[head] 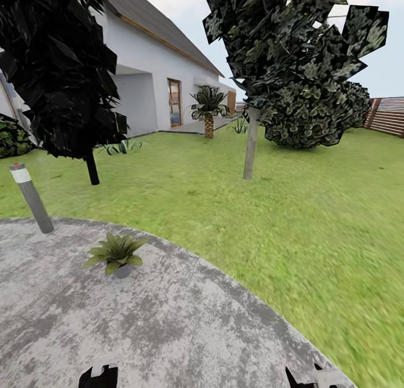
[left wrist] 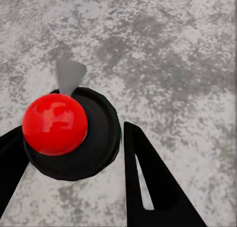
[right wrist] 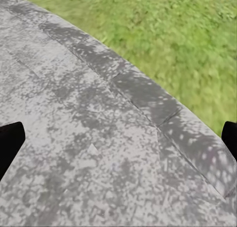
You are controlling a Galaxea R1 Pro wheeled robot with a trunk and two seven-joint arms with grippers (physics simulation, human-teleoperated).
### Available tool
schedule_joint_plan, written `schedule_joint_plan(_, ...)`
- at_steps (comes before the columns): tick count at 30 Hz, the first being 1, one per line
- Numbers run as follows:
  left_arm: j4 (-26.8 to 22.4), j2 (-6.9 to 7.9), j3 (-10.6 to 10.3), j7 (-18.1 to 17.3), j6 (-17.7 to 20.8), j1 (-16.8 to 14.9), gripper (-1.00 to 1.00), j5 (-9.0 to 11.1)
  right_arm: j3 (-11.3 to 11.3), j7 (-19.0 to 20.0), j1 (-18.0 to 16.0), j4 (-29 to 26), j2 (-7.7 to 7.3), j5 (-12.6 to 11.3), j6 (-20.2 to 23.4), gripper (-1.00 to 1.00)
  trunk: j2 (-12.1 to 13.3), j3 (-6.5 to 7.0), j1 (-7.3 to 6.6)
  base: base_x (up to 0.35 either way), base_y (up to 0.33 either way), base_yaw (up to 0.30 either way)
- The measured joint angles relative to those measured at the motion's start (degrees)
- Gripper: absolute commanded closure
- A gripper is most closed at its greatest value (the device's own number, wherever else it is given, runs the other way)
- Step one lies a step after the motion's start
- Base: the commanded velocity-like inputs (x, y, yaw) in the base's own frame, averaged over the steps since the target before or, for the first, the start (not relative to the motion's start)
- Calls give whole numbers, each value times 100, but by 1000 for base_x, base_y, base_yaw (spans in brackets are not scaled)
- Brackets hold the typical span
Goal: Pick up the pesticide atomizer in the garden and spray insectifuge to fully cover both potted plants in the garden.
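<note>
One potted plant (head: 116, 255), a low green rosette in a small grey pot, stands on the mottled grey paved circle (head: 185, 320) of the garden, ahead and to the left. The second plant is out of view. My left gripper (head: 98, 377) sits at the head view's lower edge; in the left wrist view it (left wrist: 74, 128) is closed on the pesticide atomizer, its black fingers (left wrist: 148, 177) on either side of it. My right gripper (head: 314, 378) is low on the right; the right wrist view has it (right wrist: 121, 138) open and empty over the paving's rim.
A grey bollard light (head: 32, 199) stands at the paving's left edge. Lawn (head: 292, 208) stretches beyond, with two trees (head: 249, 144), a palm (head: 209, 113), an agave (head: 120, 146), a house (head: 157, 73) and a slat fence (head: 387, 115). A red dome on a black disc (left wrist: 54, 123) is the top of the atomizer in my left gripper.
</note>
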Motion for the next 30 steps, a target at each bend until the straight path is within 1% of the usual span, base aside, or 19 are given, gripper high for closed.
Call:
schedule_joint_plan(3,0,0,-1,0,0,0,100,0,0,2,0,1,-1,2,0,-100,0,0,0,338,-4,9)
schedule_joint_plan(5,-1,0,1,0,0,1,100,0,0,3,-1,2,1,2,0,-100,0,0,0,338,-1,166)
schedule_joint_plan(21,6,1,-1,0,0,1,100,0,0,3,-2,12,4,11,0,-100,0,0,0,336,-8,270)
schedule_joint_plan(24,7,1,0,0,0,1,100,0,0,3,-2,12,4,10,0,-100,0,0,2,131,-36,277)
schedule_joint_plan(30,7,-2,-1,0,-2,1,100,-1,0,3,-2,12,4,10,1,-100,0,0,4,17,-5,277)
